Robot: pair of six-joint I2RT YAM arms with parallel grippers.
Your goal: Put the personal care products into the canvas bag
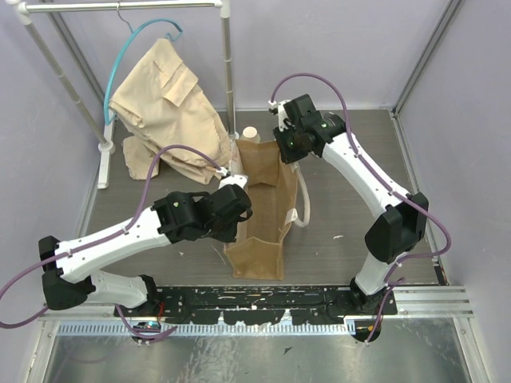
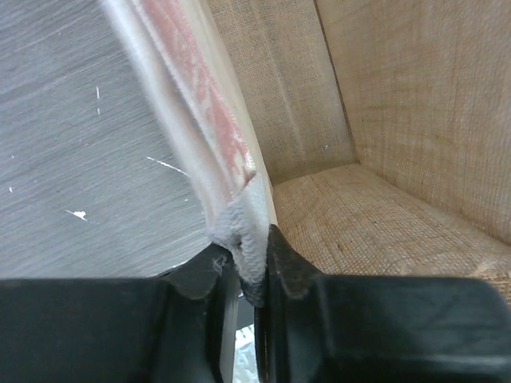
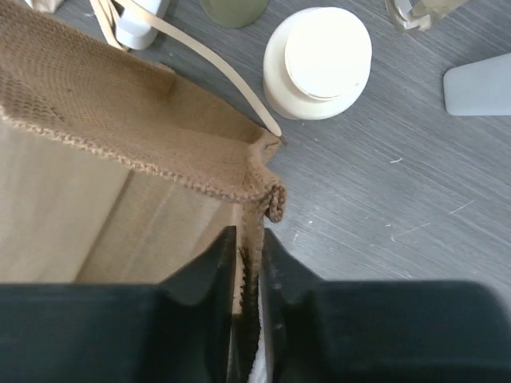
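The left gripper [image 2: 251, 255] is closed on the rim of the canvas bag [image 1: 262, 219]. In the left wrist view you see both fingers [image 2: 209, 275] pressed against a fold of the cream, reddish-trimmed edge [image 2: 204, 104], with the woven inner walls and floor of the bag to the right of it. The right gripper [image 3: 249, 247] is likewise closed on fabric: its jaws pinch the brown woven rim at the bag's far right corner.

From the top external view, note that the bag stands upright on the grey table [image 1: 351, 215] between the two arms with its mouth open. The left gripper [image 1: 238, 191] is at its left rim and the right gripper [image 1: 285, 152] at its far end. A cream handle [image 3: 204, 57] lies over the rim onto the table.

The products sit on the table, outside the bag. The cream-beige bottle [image 3: 319, 62] stands just beyond the far corner, and the olive-green bottle [image 3: 234, 8] is cropped at the frame's top edge. A pale flat shape at the right edge is probably the flat white bottle [image 3: 479, 84].

A beige garment [image 1: 164, 112] hangs from a teal hanger [image 1: 128, 49] at far left.
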